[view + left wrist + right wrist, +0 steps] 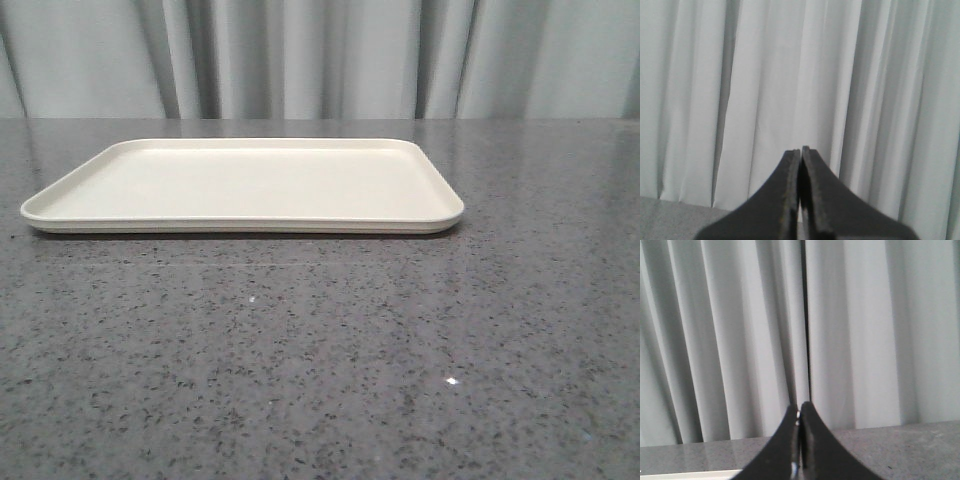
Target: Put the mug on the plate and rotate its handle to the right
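The plate (240, 185), a large cream-white rectangular tray with a low rim, lies flat on the grey speckled table in the front view, left of centre. A strip of its rim shows in the right wrist view (690, 474). The mug and its handle are out of view in every frame. Neither gripper shows in the front view. My left gripper (801, 150) is shut and empty, pointing at the curtain. My right gripper (798, 406) is shut and empty, pointing at the curtain above the table's far edge.
A pale pleated curtain (320, 55) hangs behind the table's far edge. The grey speckled tabletop (330, 350) stretches in front of and to the right of the plate.
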Controlling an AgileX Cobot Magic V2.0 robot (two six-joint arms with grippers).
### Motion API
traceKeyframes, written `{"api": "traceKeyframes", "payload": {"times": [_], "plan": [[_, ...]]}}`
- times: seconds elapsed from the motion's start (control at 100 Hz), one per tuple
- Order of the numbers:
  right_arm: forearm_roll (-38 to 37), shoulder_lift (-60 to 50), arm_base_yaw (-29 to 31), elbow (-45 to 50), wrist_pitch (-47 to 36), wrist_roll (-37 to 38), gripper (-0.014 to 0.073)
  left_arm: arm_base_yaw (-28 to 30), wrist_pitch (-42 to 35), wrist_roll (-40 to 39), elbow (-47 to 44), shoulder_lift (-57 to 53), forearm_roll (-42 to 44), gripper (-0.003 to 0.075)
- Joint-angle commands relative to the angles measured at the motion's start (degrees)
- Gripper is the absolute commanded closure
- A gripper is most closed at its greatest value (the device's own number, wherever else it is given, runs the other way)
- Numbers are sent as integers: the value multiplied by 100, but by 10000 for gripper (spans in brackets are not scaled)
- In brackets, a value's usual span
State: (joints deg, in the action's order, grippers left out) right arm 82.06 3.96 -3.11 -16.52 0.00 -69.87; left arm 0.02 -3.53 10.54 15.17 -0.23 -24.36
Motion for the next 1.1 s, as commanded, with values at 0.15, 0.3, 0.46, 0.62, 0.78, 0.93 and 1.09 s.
{"api": "traceKeyframes", "payload": {"times": [0.15, 0.3, 0.46, 0.62, 0.78, 0.93, 1.09], "plan": [[-56, 871, 0, -774, 495, -78, 655, -36, -63, -53, 801, 319, -38, 740], [-61, 1277, 0, -1120, 726, -135, 655, -36, 139, -53, 1243, 603, -38, 740], [-67, 1609, 0, -1490, 901, -328, 655, -36, 509, -53, 1651, 1019, -38, 740], [-67, 1893, 0, -1786, 1048, -508, 655, -36, 521, -53, 2071, 1432, -38, 740], [-67, 2120, 0, -2022, 1327, -571, 650, -36, 909, -53, 2590, 1871, -57, 740], [-73, 2249, 0, -2112, 1459, -576, 627, -36, 1150, -53, 3037, 2330, -88, 740], [-73, 2261, 0, -2119, 1451, -576, 494, -36, 1266, -53, 3450, 2734, -180, 739]]}}
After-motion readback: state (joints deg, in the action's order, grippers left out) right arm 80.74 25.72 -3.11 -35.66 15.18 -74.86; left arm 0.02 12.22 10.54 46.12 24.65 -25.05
